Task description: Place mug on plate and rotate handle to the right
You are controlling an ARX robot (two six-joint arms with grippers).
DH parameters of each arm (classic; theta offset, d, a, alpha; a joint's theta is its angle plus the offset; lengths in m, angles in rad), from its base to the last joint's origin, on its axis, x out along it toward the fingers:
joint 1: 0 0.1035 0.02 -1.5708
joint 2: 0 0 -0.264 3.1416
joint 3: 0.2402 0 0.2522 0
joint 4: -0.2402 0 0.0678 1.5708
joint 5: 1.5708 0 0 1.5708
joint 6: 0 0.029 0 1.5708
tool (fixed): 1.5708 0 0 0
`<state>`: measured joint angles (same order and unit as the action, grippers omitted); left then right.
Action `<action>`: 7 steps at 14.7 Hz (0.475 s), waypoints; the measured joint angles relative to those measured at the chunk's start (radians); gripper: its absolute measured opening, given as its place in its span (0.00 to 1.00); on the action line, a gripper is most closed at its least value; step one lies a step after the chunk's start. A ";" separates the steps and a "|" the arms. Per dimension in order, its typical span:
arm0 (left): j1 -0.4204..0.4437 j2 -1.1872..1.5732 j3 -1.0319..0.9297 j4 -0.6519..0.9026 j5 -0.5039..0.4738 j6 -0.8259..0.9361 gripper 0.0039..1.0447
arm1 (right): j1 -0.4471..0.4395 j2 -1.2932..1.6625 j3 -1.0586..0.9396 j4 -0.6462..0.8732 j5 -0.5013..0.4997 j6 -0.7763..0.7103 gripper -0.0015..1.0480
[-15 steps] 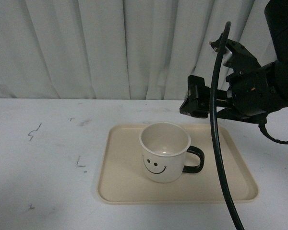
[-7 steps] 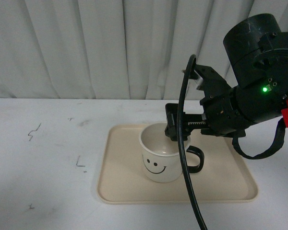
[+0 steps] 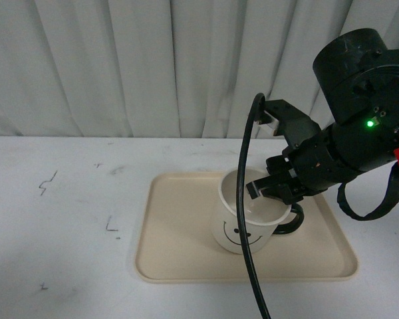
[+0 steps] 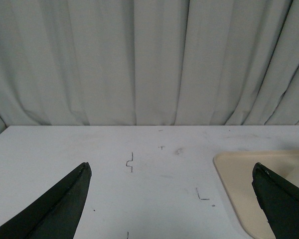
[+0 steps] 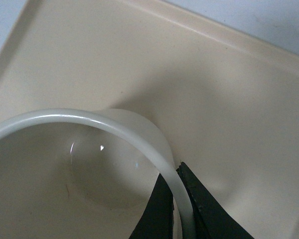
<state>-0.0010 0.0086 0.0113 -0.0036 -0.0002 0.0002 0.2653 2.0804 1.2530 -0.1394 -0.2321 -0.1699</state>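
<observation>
**Right pincer on mug rim; handle bearing right**

Right gripper (image 3: 265, 191): pinching the wall of the mug (image 3: 259, 236). In the right wrist view I see one finger inside the rim and one outside, pressed against it. The grip sits on the rim's right side, behind the handle (image 3: 294, 222).

Mug: on the plate (image 3: 173, 256), right of its centre, and apart from every rim. Its axis looks tipped a little off upright. I cannot tell whether the base is flat on the plate.

Handle: pokes out toward my right, partly hidden under the gripper. I judge the rotation to be just starting. What remains is to turn the mug further, then let go and lift straight up, without snagging the loop.

Left gripper (image 4: 170, 169): spread wide, holding nothing, over bare table (image 3: 66, 232) well left of the plate. The right arm is far nearer.

Obstructions: the right arm's black cable (image 3: 241, 199) hangs across the mug in the front view and covers part of the printed face. Nothing else is on the plate
</observation>
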 joint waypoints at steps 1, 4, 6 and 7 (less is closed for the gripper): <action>0.000 0.000 0.000 0.000 0.000 0.000 0.94 | -0.007 -0.015 -0.010 -0.013 -0.003 -0.042 0.03; 0.000 0.000 0.000 0.000 0.000 0.000 0.94 | -0.021 -0.050 -0.019 -0.082 -0.032 -0.177 0.03; 0.000 0.000 0.000 0.000 0.000 0.000 0.94 | -0.039 -0.053 -0.015 -0.094 -0.032 -0.246 0.03; 0.000 0.000 0.000 0.000 0.000 0.000 0.94 | -0.040 -0.053 -0.012 -0.094 -0.029 -0.257 0.03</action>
<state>-0.0010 0.0082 0.0113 -0.0036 -0.0002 0.0002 0.2256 2.0270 1.2407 -0.2333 -0.2615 -0.4271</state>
